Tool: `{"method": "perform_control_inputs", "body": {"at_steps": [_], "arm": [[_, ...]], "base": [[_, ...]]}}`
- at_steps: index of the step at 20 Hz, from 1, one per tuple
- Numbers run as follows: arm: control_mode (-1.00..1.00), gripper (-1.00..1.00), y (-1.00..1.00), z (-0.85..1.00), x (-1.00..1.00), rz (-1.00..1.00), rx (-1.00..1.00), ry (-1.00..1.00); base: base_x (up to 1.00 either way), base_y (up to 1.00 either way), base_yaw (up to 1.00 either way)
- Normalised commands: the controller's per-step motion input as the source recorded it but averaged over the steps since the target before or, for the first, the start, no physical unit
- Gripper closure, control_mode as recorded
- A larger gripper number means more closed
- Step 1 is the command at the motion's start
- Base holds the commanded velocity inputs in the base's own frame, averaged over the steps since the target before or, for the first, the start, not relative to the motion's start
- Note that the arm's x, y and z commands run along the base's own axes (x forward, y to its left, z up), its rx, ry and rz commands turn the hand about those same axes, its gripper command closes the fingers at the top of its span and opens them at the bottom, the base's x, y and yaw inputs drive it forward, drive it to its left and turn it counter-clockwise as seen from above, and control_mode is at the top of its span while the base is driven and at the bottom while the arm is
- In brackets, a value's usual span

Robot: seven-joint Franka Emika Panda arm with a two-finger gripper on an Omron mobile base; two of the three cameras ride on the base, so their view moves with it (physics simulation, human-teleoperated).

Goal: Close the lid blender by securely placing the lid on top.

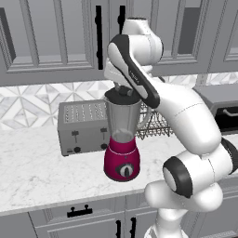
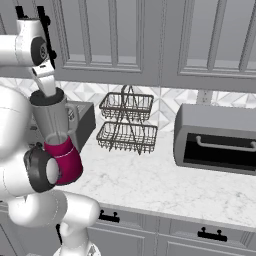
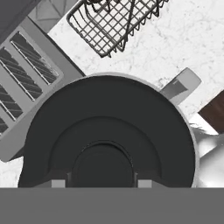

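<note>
Black lid [image 3: 109, 131] atop blender [image 1: 122, 139], directly under end effector [image 3: 101, 183] gripping its knob

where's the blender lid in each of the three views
Left base view: the lid caps the blender jar at centre, under the arm.
Right base view: at the upper left, on the jar rim.
Hand view: the big black disc across the centre.
Shared landmark: the toaster, beside the blender.

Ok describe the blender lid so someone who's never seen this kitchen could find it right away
On the white marble counter, beside the silver toaster, stands a blender with a magenta base. The lid is the round black cap on top of its clear jar, under the gripper; unlike the small dial, it spans the jar's rim.
</note>
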Motion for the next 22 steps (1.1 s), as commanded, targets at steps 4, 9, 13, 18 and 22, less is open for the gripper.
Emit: {"method": "perform_control_inputs", "body": {"at_steps": [4,9,13,18,22], "arm": [[-1.0,1.0,0.0,0.0,-0.11,-0.08,0.02,0.1],[-1.0,1.0,-0.12,-0.12,-0.03,-0.06,0.06,0.02],[-1.0,1.0,-0.23,-0.57,-0.19,-0.01,0.15,-0.07],[-1.0,-1.0,-0.03,-0.64,-0.05,0.0,0.12,-0.06],[-1.0,-1.0,-0.07,-0.1,0.0,0.0,0.09,-0.04]], "base": [[0.0,0.0,0.0],[0.0,0.0,0.0],[0.0,0.0,0.0],[0.0,0.0,0.0],[0.0,0.0,0.0]]}}
